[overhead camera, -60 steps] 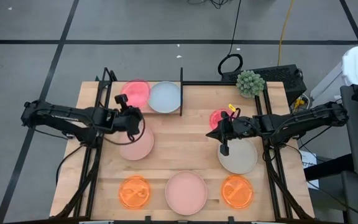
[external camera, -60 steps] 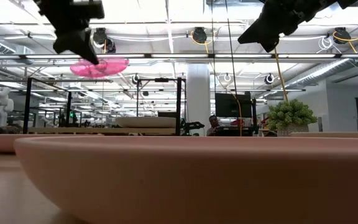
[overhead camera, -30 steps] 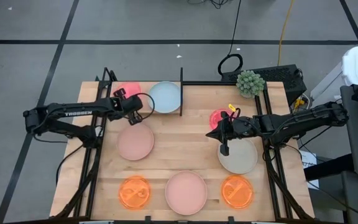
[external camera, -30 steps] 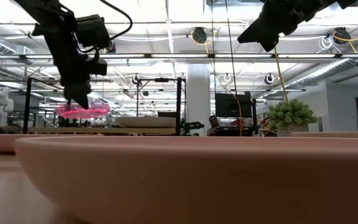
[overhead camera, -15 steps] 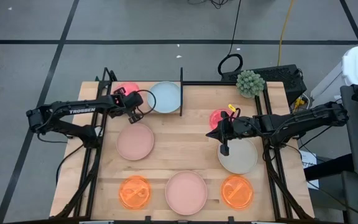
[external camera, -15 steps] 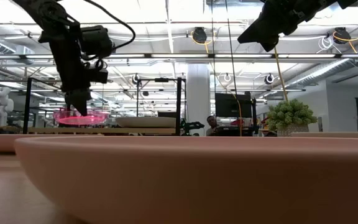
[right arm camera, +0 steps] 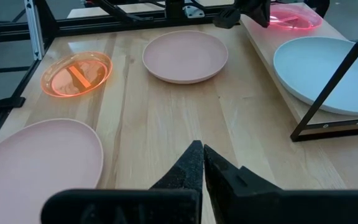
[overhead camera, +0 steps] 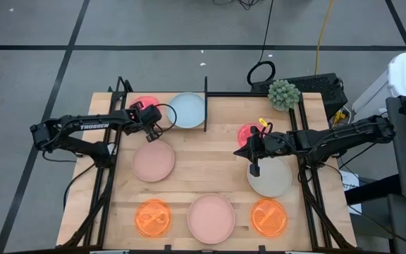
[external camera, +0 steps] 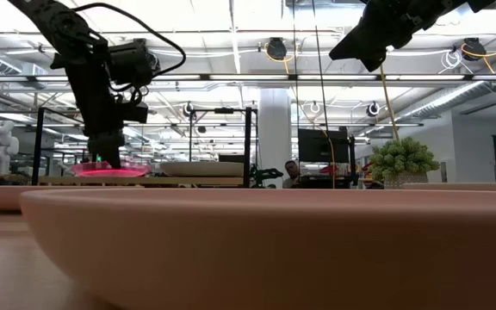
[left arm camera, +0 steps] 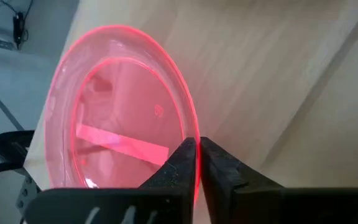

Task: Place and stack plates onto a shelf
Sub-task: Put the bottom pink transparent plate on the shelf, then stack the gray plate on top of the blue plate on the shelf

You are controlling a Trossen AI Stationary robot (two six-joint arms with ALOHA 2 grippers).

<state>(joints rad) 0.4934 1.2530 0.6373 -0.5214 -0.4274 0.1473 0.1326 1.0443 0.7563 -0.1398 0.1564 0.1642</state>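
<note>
Plates lie spread over the table (overhead camera: 210,152) in the high view: the left gripper (overhead camera: 149,118) reaches to the shelf (overhead camera: 162,128) at 11 o'clock, pinching the rim of the neon pink plate (overhead camera: 142,104) beside the light-blue plate (overhead camera: 187,110), while the right gripper (overhead camera: 254,169), at 3 o'clock, hangs with fingers pressed together and empty over the beige plate (overhead camera: 272,180). Low view shows the neon pink plate (external camera: 108,172) flat at shelf level under the left gripper (external camera: 106,158). Left wrist view has both fingers (left arm camera: 179,163) nearly together on the plate's rim (left arm camera: 185,112); the right wrist view shows its fingertips (right arm camera: 194,155) touching above bare wood.
</note>
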